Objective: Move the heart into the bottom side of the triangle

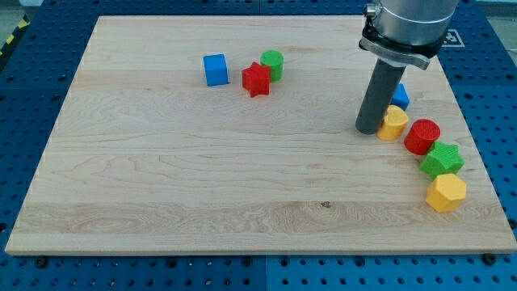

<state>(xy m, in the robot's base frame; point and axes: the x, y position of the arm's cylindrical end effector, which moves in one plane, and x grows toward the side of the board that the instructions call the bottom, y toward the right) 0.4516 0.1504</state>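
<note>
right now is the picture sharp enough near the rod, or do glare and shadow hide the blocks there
Camera view: lighting is even and soft, no glare on the wooden board; blocks stay sharp. My tip casts only a faint shadow, touching the yellow heart on its left. The rod hides only part of the blue triangle behind it.

Bright, even light; sharp focus.
</note>
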